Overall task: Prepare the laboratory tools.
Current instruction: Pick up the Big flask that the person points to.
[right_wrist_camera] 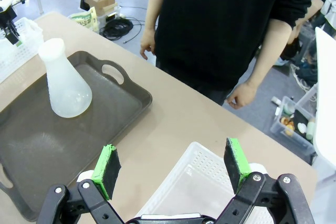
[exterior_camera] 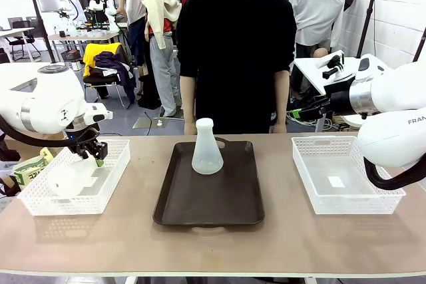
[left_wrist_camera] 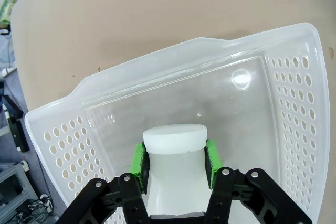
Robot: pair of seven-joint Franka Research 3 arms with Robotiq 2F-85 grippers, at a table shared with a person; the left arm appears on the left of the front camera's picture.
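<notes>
At the counter's left side, my left end effector [left_wrist_camera: 175, 162] is clamped, one green pad on each side, on the neck of a tipped translucent frosted-white conical flask [left_wrist_camera: 176, 136] inside a white perforated plastic basket [exterior_camera: 66, 205]. I cannot tell whether the flask's base rests on the basket floor. A second, upright translucent frosted-white conical flask [exterior_camera: 207, 147] stands toward the far end of the dark brown rectangular tray [exterior_camera: 206, 197] at the counter's middle. My right end effector [right_wrist_camera: 171, 167] hangs with its fingers wide apart, holding nothing, above a corner of another white perforated basket [exterior_camera: 346, 204] on the right. A person in a black top [exterior_camera: 236, 44] stands at the far side, arms down. I judge the step in hand to be picking the tipped flask out of its basket. The next move likely calls for lifting it clear of the basket wall, carrying it over the tray, and setting it upright on bare tray surface beside its twin without knocking that one. Little writing is readable: grey letters "FRAN" [exterior_camera: 416, 121] on my right arm, cut off by the picture edge. I see no labels on either flask.
</notes>
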